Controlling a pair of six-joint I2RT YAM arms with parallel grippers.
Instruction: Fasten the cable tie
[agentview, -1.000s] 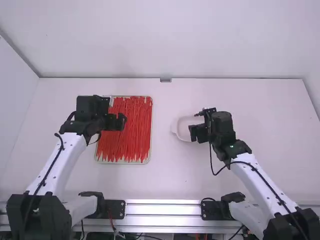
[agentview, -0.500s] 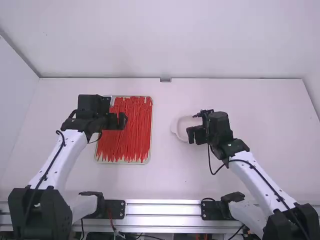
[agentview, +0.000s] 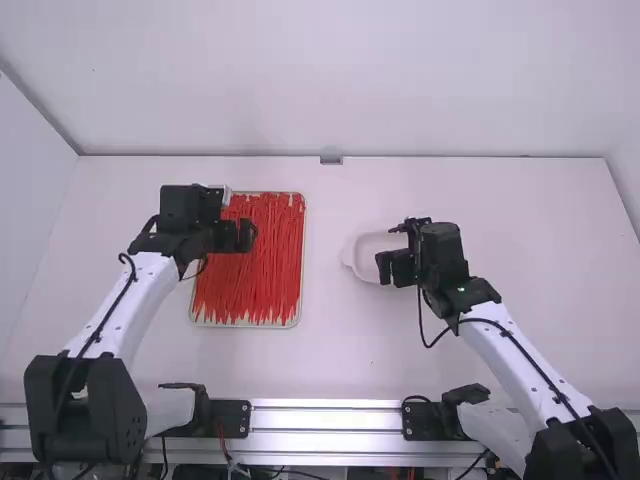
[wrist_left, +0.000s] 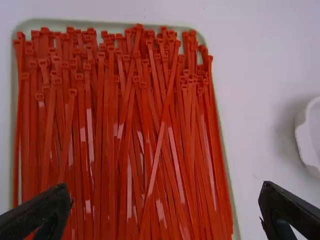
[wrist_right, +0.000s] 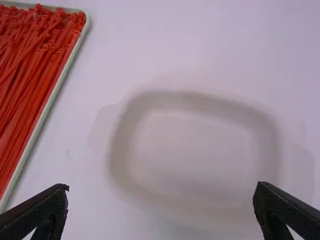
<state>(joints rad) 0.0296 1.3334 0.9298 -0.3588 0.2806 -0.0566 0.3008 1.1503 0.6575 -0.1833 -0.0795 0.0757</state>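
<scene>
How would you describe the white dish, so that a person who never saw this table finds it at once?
On the white table, find the tray of orange-red cable ties on the left half. To its right, apart from it, by the right tool, sits the white dish. It alone is empty and rounded, nearly the table's colour.

We look down from high behind; both wrist cameras hover close above, sharing the red plastic cable ties (wrist_left: 125, 140).
</scene>
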